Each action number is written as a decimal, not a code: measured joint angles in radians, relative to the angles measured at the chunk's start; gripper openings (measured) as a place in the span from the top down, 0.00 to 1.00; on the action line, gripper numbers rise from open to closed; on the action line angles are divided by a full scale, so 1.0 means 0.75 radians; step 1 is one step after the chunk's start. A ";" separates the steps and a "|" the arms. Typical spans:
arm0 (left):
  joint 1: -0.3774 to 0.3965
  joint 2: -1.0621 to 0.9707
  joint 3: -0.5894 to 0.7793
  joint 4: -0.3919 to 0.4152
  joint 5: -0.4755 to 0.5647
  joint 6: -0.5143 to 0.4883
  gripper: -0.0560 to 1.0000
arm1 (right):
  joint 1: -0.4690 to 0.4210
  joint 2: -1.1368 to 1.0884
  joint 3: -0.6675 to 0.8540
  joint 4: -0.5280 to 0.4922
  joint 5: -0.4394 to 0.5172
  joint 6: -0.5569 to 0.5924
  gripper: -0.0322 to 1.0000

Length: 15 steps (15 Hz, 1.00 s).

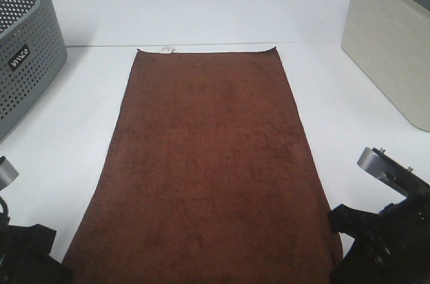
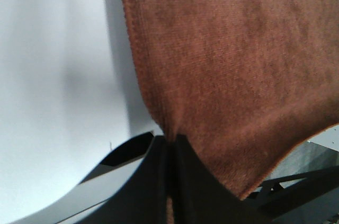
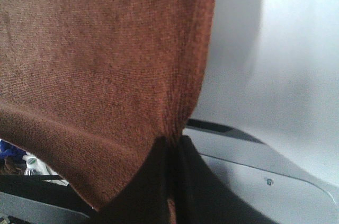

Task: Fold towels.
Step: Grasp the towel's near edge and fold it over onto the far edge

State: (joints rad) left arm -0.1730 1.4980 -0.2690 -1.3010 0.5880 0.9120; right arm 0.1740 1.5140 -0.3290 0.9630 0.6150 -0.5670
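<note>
towel (image 1: 208, 170) near end: cut off at the lower edge
tag (image 1: 166, 50): too small to read
basket (image 1: 23, 56): left side cut off
left tool (image 2: 169, 147) inner faces: hidden by pinched cloth
right tool (image 3: 172, 147) inner faces: likewise hidden

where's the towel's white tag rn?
Exterior high view: the small white tag sits on the far short edge of the dark reddish-brown terry cloth towel, left of its middle, toward the grey perforated basket.
</note>
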 joint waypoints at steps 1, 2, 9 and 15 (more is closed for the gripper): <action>0.000 -0.036 0.033 0.000 0.023 -0.005 0.95 | 0.000 -0.032 0.047 0.003 0.003 0.000 0.97; 0.000 -0.049 0.045 0.003 0.027 -0.007 0.95 | 0.000 -0.051 0.059 0.011 0.004 0.000 0.97; 0.000 -0.047 -0.177 0.049 0.007 -0.160 0.95 | 0.000 -0.051 -0.187 -0.001 0.005 0.020 0.97; 0.000 0.228 -0.735 0.420 -0.003 -0.536 0.95 | 0.000 0.229 -0.877 -0.375 0.011 0.365 0.97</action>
State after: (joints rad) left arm -0.1730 1.6690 -0.8200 -0.9860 0.5860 0.5100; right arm 0.1740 1.6860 -0.9870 0.6820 0.6230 -0.2930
